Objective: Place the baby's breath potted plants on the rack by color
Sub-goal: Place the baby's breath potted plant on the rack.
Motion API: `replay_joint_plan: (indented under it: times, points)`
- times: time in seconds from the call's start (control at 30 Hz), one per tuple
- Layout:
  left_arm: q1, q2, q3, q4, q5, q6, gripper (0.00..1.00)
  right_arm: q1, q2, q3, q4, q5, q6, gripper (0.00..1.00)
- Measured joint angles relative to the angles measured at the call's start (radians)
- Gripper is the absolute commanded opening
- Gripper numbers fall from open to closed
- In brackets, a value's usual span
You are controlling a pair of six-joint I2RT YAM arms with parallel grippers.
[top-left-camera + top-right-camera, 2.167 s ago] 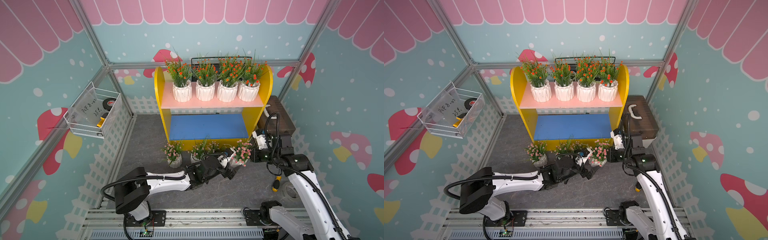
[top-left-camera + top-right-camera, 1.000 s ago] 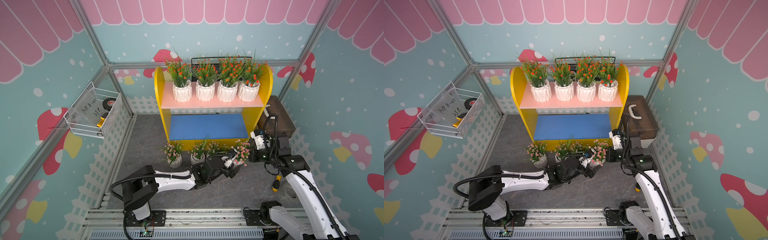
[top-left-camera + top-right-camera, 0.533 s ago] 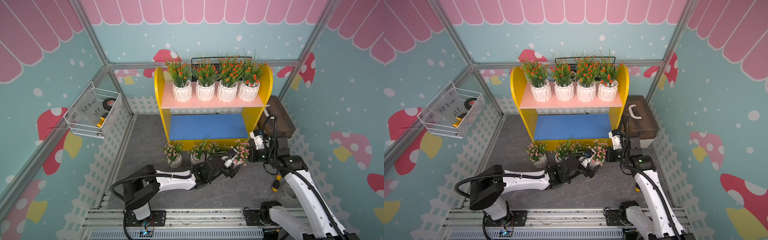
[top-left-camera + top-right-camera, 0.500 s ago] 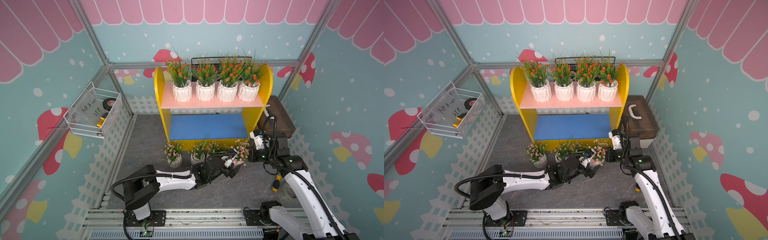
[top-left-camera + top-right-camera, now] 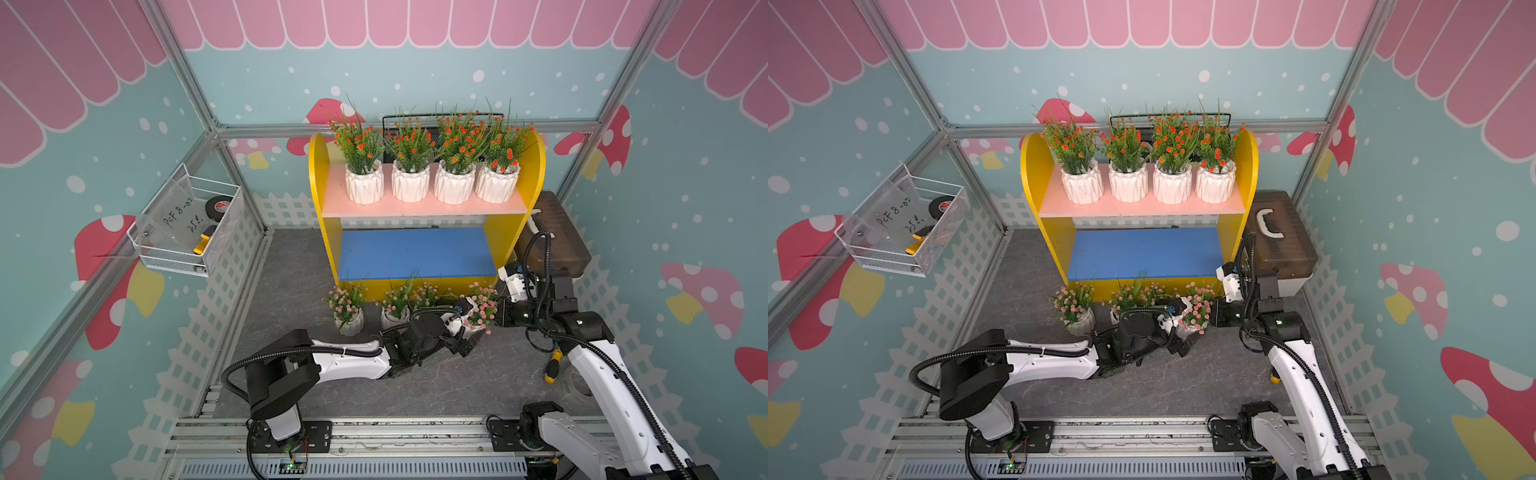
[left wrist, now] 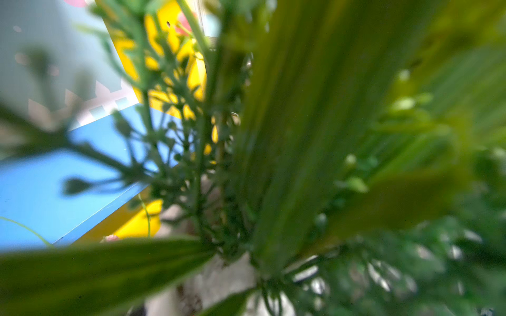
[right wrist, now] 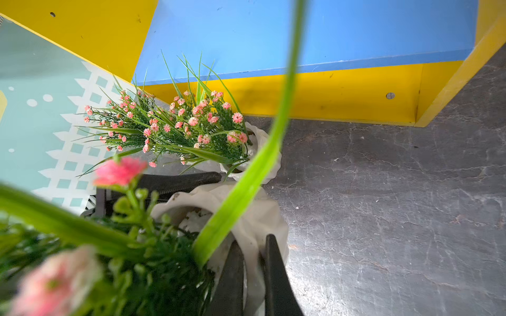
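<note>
A white ribbed pot (image 7: pixel 246 219) of pink-flowered sprigs is held upright, stems pointing up. The right pincer (image 7: pixel 252 246) clamps its rim. I cannot tell the state of the left pincer (image 5: pixel 467 338).

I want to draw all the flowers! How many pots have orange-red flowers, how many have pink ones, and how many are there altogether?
Orange-red flower pots: 4
Pink flower pots: 4
Total: 8

Four potted plants (image 5: pixel 409 187) stand in a row on the upper board (image 5: pixel 415 210) of the rack (image 5: pixel 515 232), with the lower board (image 5: pixel 411 253) beneath. Three more plants (image 5: pixel 348 322) sit in a line just in front of the rack, and a fourth is held up in the right pincer. A wire basket (image 5: pixel 183 249) hangs on the left wall; a lidded box (image 5: pixel 561 245) sits right of the rack, and another basket (image 5: pixel 440 117) behind it.
</note>
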Motion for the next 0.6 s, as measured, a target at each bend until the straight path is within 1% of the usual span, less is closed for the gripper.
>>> replay_joint_plan:
  times: [0.07,0.17,0.3,0.47,0.6]
  points:
    - [0.0,0.0,0.0,-0.001,0.001,0.001,0.85,0.0,0.0,-0.001,-0.003,0.001,0.002,0.02]
    - [0.0,0.0,0.003,-0.01,0.001,0.007,0.77,0.0,0.0,-0.003,-0.003,0.003,0.005,0.06]
    - [0.0,0.0,0.013,-0.031,0.0,0.008,0.76,0.0,0.0,-0.004,-0.003,0.007,0.004,0.13]
    - [0.0,0.0,0.021,-0.047,0.002,0.003,0.76,0.001,0.0,-0.004,0.019,0.001,0.009,0.26]
    - [0.0,0.001,0.028,-0.056,0.018,0.0,0.75,0.002,0.0,-0.004,0.039,0.006,0.007,0.3]
